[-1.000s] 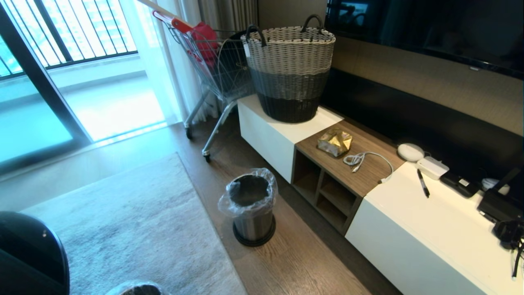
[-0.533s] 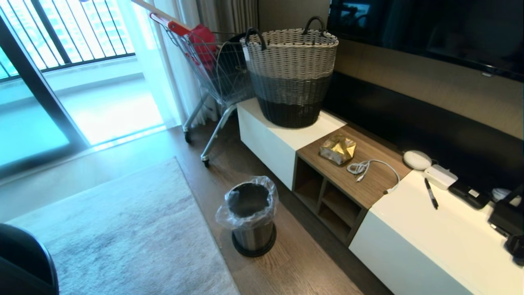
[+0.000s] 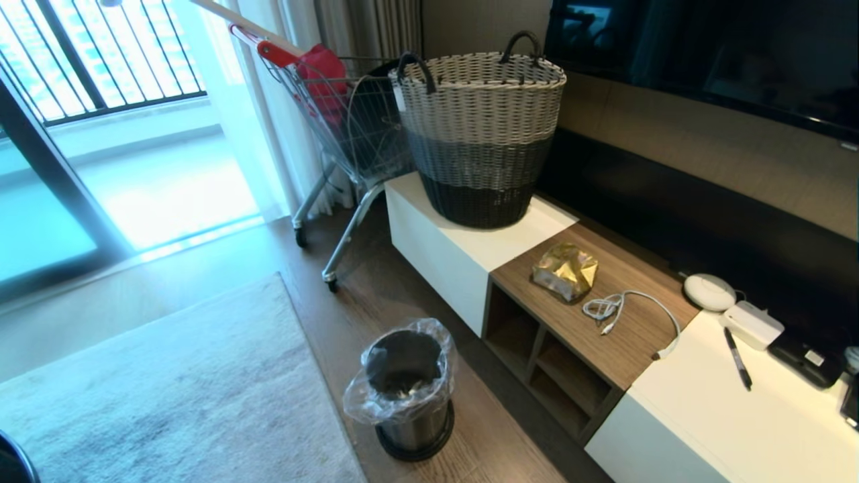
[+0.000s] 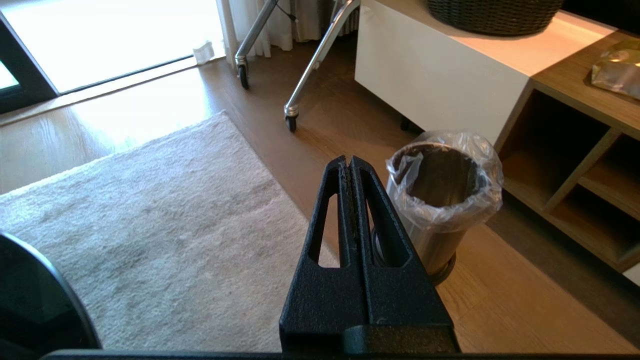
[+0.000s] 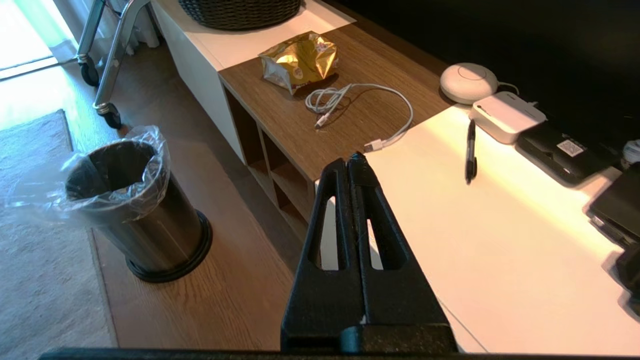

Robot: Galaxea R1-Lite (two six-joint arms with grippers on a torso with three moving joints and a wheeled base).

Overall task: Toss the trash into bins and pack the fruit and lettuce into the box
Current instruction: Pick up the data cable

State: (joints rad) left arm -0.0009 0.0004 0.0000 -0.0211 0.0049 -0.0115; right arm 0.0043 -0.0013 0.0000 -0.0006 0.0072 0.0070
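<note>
Woven basket [image 3: 480, 131] on the low white cabinet [image 3: 463, 245], shopping cart [image 3: 335, 114] beside it, coiled white cable [image 3: 621, 308], black pen [image 3: 737, 359], grey rug [image 3: 168, 396]

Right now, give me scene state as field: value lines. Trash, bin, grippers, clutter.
trash in view: gold snack wrapper, lying on the wooden top of the low cabinet
bin: steel bin with clear liner, upright on the floor in front of the cabinet
left gripper: shut, empty, in the air near the bin
right gripper: shut, empty, over the cabinet's edge
woven basket: on the cabinet's white end
clutter: white cable beside the wrapper, black pen
fruit, lettuce, box: not in view
</note>
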